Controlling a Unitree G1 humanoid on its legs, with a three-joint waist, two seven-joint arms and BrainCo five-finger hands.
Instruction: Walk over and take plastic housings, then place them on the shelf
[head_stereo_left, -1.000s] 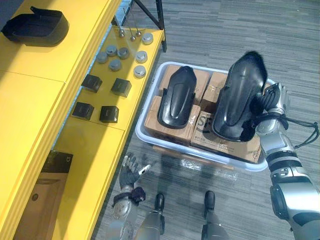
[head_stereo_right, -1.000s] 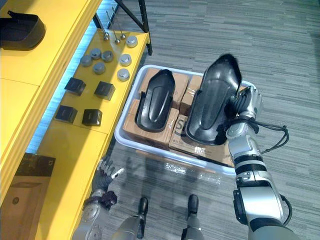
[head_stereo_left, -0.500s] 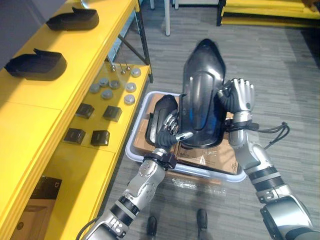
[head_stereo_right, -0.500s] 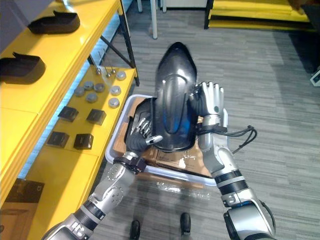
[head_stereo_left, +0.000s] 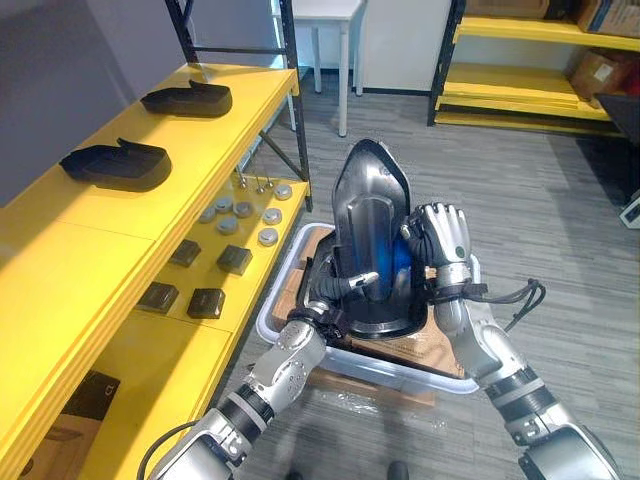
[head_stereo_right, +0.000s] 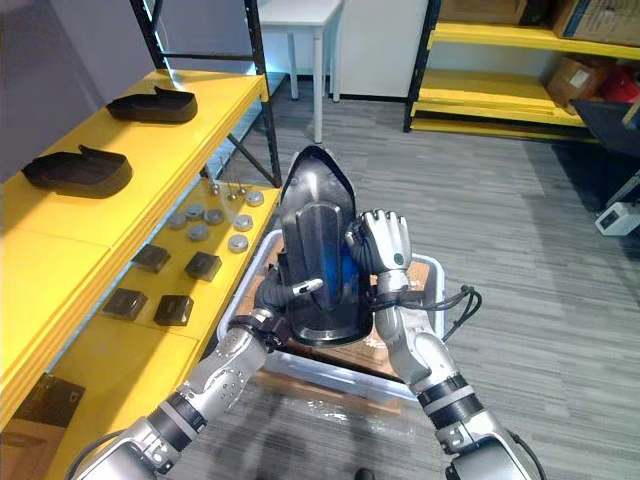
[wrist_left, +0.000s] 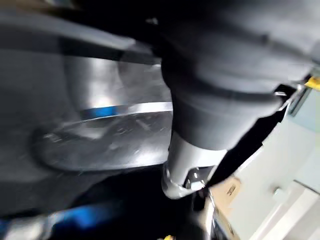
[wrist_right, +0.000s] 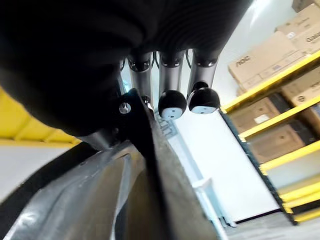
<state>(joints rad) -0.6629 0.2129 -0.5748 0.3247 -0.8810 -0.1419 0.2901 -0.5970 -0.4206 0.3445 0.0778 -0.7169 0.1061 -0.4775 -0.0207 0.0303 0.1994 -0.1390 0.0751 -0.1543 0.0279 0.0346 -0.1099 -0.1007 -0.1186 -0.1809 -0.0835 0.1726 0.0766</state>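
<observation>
A long black plastic housing (head_stereo_left: 370, 235) stands upright in the air above the white bin (head_stereo_left: 272, 318). My right hand (head_stereo_left: 440, 235) is shut on its right edge, with dark fingertips (wrist_right: 172, 102) hooked over the rim (wrist_right: 150, 165). My left hand (head_stereo_left: 338, 292) is closing around the lower left edge, its thumb (head_stereo_right: 305, 287) laid across the front face. A second housing (head_stereo_left: 318, 272) lies in the bin, mostly hidden behind my left hand. Two more housings (head_stereo_left: 115, 165) (head_stereo_left: 187, 98) rest on the yellow top shelf (head_stereo_left: 60, 250) at the left.
The lower yellow shelf holds small black boxes (head_stereo_left: 205, 302) and grey round caps (head_stereo_left: 240, 215). Cardboard boxes (head_stereo_left: 420, 345) line the bin. A white table (head_stereo_left: 320, 10) and yellow racks (head_stereo_left: 520, 80) stand at the back, beyond grey floor.
The camera has tilted up, showing more of the room. The housing has risen higher over the bin, and my left hand has begun to close on its lower edge.
</observation>
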